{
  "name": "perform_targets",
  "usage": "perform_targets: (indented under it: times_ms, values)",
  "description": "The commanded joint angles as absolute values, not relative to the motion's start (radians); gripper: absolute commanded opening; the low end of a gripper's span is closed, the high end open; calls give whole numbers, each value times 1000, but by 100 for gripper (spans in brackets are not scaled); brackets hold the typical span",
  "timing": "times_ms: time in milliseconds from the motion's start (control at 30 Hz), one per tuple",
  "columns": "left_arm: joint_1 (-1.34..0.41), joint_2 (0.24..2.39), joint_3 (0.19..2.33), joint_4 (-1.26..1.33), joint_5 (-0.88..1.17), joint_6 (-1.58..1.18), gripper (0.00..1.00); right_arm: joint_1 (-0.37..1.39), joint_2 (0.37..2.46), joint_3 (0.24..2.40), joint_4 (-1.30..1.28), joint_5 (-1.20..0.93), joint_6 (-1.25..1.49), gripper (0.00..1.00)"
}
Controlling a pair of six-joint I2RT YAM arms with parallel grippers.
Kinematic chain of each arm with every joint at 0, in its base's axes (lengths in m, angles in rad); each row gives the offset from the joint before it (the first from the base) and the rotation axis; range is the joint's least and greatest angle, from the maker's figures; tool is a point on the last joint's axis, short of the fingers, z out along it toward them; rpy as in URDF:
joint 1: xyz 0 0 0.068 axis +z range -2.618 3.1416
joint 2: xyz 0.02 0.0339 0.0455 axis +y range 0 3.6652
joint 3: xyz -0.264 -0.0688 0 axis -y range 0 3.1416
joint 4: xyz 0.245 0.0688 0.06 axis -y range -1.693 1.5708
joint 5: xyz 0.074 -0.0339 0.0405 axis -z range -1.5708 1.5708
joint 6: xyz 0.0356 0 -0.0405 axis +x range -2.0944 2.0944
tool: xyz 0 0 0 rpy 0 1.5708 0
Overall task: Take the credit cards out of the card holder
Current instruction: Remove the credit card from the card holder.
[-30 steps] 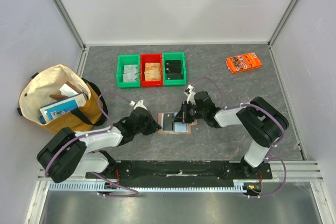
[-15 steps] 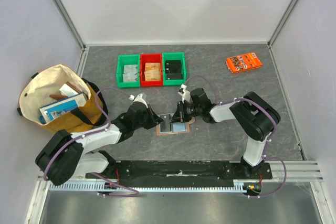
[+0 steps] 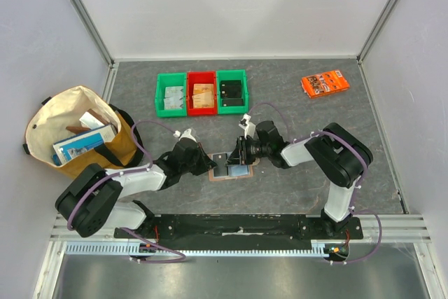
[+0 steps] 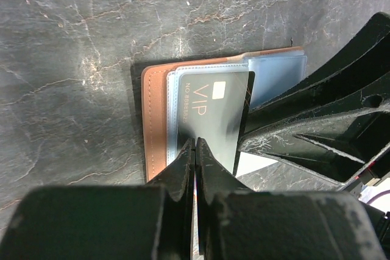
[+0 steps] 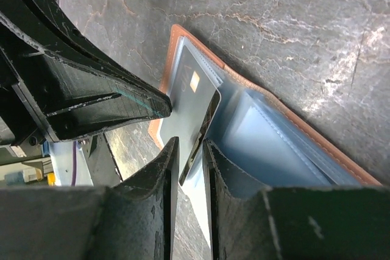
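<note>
Black credit card (image 4: 213, 120) in leather card holder (image 4: 155, 120)

The left arm (image 3: 133, 180) is stretched low from the lower left of the overhead view toward the centre, with its elbow folded near the base. The left gripper (image 3: 208, 165) is pointed rightward and down. In the left wrist view its fingers (image 4: 183, 165) are seen pressed together with no gap. The right arm (image 3: 336, 155) is bent at the right of the overhead view and reached leftward. The right gripper (image 3: 239, 157) is held just beside the left one, tips facing, and its fingers (image 5: 161, 168) are parted by a narrow gap.
</note>
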State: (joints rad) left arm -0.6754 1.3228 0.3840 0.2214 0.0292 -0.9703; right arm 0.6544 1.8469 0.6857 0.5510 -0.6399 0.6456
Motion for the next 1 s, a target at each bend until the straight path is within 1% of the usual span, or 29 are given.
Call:
perform_targets:
  times_ms: [0,133,267,533,633,967]
  values:
    - [-673,1327,359,241,20,-1000,2,655,1848,628,629,-606,701,29]
    - [-675,1321,351,239,15,-1006,2,655,1848,591,713,-598,759,29]
    - [-673,1319,348,241,14,-1011,2,653,1848,566,770,-584,795,26]
    - [-673,1321,347,242,18,-1014,2,655,1867,545,830,-575,844,23]
    - [-673,1321,344,242,18,-1019,2,655,1875,545,839,-575,853,20]
    - [-676,1324,341,247,21,-1023,2,655,1897,557,880,-601,873,20]
